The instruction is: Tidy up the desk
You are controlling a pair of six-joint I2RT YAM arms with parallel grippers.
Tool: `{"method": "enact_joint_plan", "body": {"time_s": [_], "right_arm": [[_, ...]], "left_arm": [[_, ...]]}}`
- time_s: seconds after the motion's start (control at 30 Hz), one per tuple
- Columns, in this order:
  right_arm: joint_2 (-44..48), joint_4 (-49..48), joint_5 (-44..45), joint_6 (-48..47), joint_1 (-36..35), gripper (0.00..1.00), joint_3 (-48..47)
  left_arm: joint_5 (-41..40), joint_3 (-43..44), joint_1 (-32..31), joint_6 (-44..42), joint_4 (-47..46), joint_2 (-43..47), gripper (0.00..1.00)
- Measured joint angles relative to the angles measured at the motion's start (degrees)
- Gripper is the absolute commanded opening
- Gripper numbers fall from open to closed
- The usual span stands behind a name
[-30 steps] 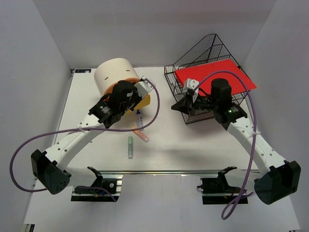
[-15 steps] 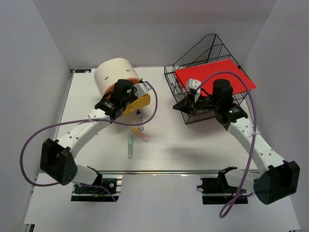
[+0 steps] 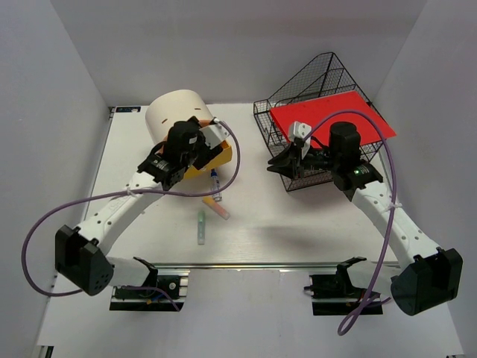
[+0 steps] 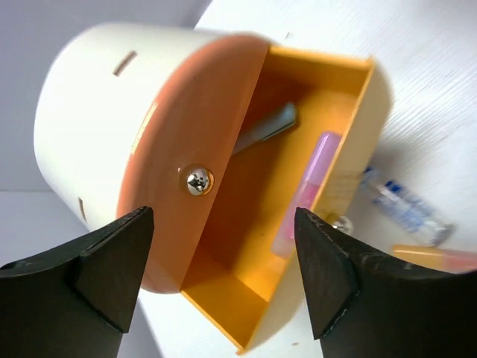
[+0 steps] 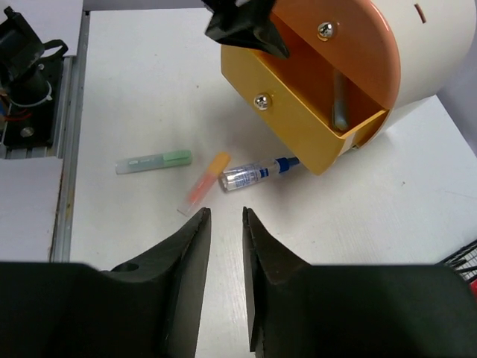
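Note:
The white desk (image 3: 298, 224) carries a cream-and-orange round drawer box (image 3: 175, 112) with its yellow drawer (image 4: 246, 298) pulled out. A pink highlighter (image 4: 309, 190) and a grey item (image 4: 264, 128) lie inside the drawer. My left gripper (image 4: 220, 272) hangs open just above the drawer, holding nothing. Loose on the desk lie a blue pen (image 5: 257, 173), an orange highlighter (image 5: 207, 179) and a green highlighter (image 5: 153, 161). My right gripper (image 5: 226, 216) hovers beside the wire basket, its jaws a little apart and empty.
A black wire basket (image 3: 313, 74) at the back right holds a red folder (image 3: 335, 112). An aluminium rail (image 3: 253, 265) runs along the desk's front edge. The three loose pens (image 3: 215, 201) lie just in front of the drawer.
My left gripper has opened wide over the drawer and drawn back slightly toward the box. My right gripper has gone from shut to slightly open, staying beside the basket.

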State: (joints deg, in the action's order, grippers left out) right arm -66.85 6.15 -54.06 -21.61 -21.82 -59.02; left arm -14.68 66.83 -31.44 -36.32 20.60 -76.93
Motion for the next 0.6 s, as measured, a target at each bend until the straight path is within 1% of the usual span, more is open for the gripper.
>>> {"method": "enact_joint_plan", "body": {"time_s": [0.03, 0.07, 0.13, 0.17, 0.23, 0.27, 0.3, 0.33, 0.37, 0.4, 0.43, 0.47, 0.5, 0.53, 0.6], "right_arm": [[0.00, 0.04, -0.17, -0.20, 0.00, 0.32, 0.02], [-0.02, 0.07, -0.24, -0.44, 0.00, 0.33, 0.07], [-0.04, 0.07, -0.44, -1.03, 0.00, 0.33, 0.28], [-0.13, 0.17, -0.57, -1.33, 0.00, 0.32, 0.42], [-0.61, 0.55, -0.59, -1.64, -0.04, 0.25, 0.46], [-1.05, 0.81, -0.68, -1.86, -0.07, 0.16, 0.42], [-1.75, 1.11, -0.72, -2.05, -0.11, 0.12, 0.42], [-2.56, 1.88, -0.74, -1.75, -0.28, 0.07, 0.17], [-3.80, 2.93, -0.66, -1.57, -0.52, 0.06, -0.42], [-5.22, 3.82, -0.44, -1.38, -0.90, 0.06, -1.20], [-6.58, 4.55, 0.07, -1.14, -1.29, 0.06, -1.92], [-7.85, 5.09, 0.63, -1.01, -1.97, 0.06, -2.51], [-8.63, 5.53, 1.20, -0.85, -2.51, 0.07, -2.78], [-9.11, 5.88, 1.68, -0.63, -3.04, 0.09, -2.82], [-9.51, 6.43, 2.54, -0.20, -3.76, 0.12, -2.82]], "left_arm": [[0.87, 0.57, -0.22, 1.31, 0.87, 0.98, 0.89], [1.88, 1.46, -0.35, 3.06, 2.01, 1.84, 0.88], [3.43, 3.61, -0.59, 8.57, 4.04, 3.45, 0.79], [4.55, 5.09, -0.63, 12.24, 5.62, 4.31, 0.64], [6.23, 6.38, -0.59, 20.41, 7.98, 6.23, 0.43], [7.21, 6.32, -0.57, 25.22, 9.90, 7.54, 0.25], [7.50, 5.92, -0.55, 28.83, 11.10, 8.94, 0.23], [8.04, 5.14, -0.55, 33.73, 12.66, 10.38, 0.23], [8.44, 3.67, -0.55, 37.99, 13.97, 11.82, 0.22], [9.03, 1.75, -0.55, 42.12, 15.23, 13.11, 0.26], [9.55, -0.81, -0.57, 46.71, 16.72, 14.34, 0.36], [10.23, -3.69, -0.63, 50.45, 17.97, 15.30, 0.41], [10.88, -6.88, -0.68, 53.99, 18.99, 16.00, 0.55], [11.58, -9.94, -0.68, 57.44, 20.22, 16.35, 0.65], [12.52, -14.73, -0.68, 62.20, 22.45, 16.31, 0.75]]}}
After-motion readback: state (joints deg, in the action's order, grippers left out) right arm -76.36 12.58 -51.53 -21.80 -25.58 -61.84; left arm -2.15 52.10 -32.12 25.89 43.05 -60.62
